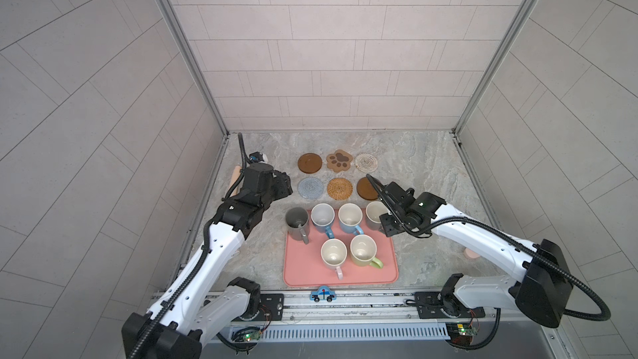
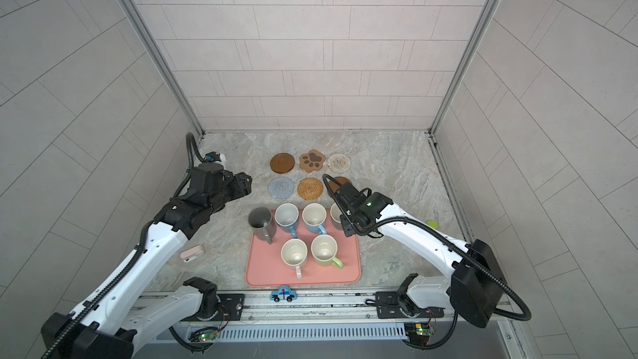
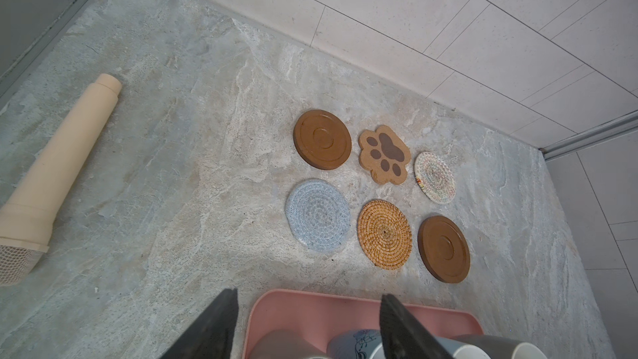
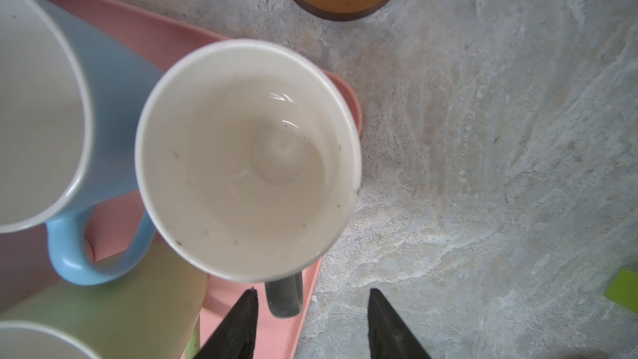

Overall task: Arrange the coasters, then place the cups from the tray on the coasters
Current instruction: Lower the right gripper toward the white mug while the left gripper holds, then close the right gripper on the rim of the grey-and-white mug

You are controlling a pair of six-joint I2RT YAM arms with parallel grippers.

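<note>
while upright on the tray (image 1: 303, 271), 6 cups (image 1: 334, 252); left claw (image 3: 307, 294) and right claw (image 4: 313, 290) wide, empty

On the pink tray (image 1: 303, 272), along its far edge, stand a dark grey mug (image 1: 297, 224), two blue mugs (image 1: 322, 216) and a light grey mug (image 1: 373, 214); nearer, a pink mug (image 1: 334, 253) and a green mug (image 1: 363, 252). Six coasters (image 1: 340, 188) lie beyond it in two rows. The right gripper (image 1: 386, 226) is over its far right corner, the left gripper (image 1: 288, 186) beyond its far left corner.
</note>
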